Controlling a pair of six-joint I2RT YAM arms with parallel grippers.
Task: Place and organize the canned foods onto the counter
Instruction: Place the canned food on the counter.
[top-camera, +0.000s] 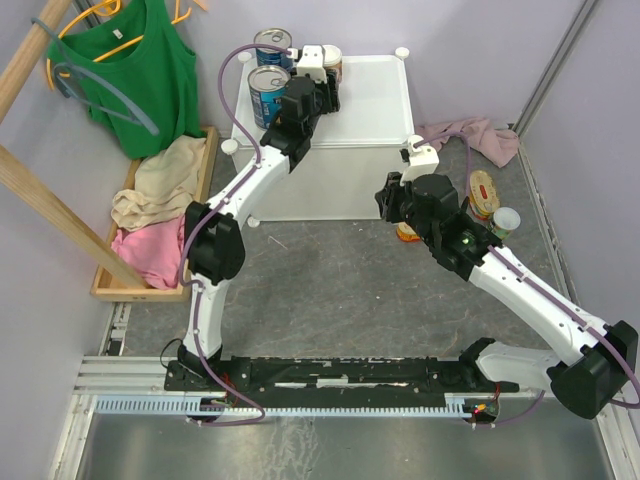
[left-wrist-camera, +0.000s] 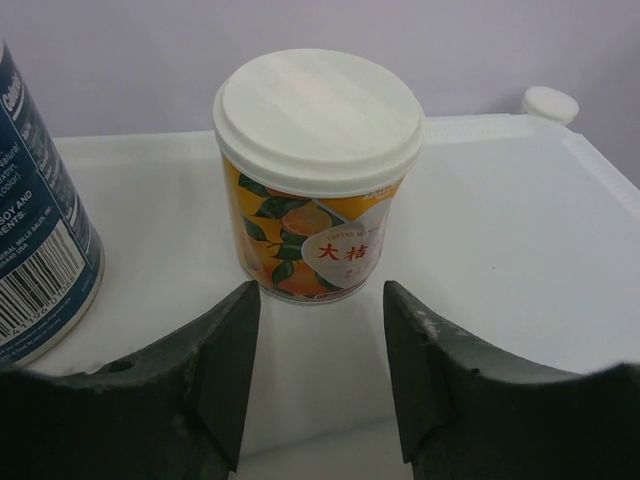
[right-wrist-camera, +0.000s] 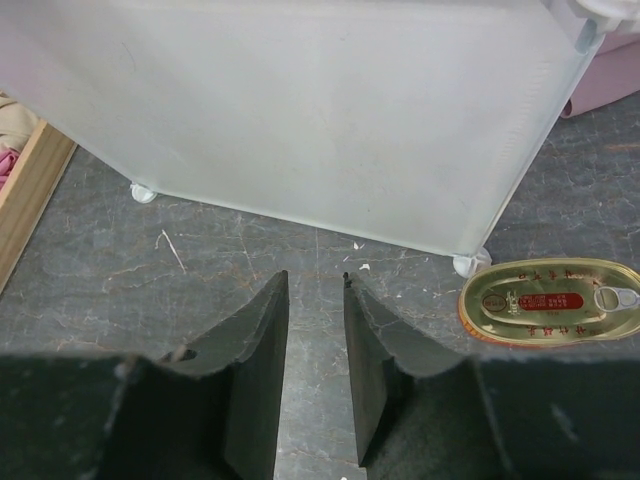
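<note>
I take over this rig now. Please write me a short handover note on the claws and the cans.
Left claw: open, holds nothing; the small orange-label can stands free just in front of it on the counter.
Right claw: slightly open, empty, high over the floor before the counter.
Done: two tall blue-label cans and that small can are on the counter top.
Left to do: oval tin by the counter's front foot; second oval tin and second small can on the floor further right.

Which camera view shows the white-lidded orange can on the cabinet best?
Left wrist view: the white-lidded orange can stands whole, label visible. The top view shows only a sliver behind the left gripper; the right wrist view, nothing.
</note>
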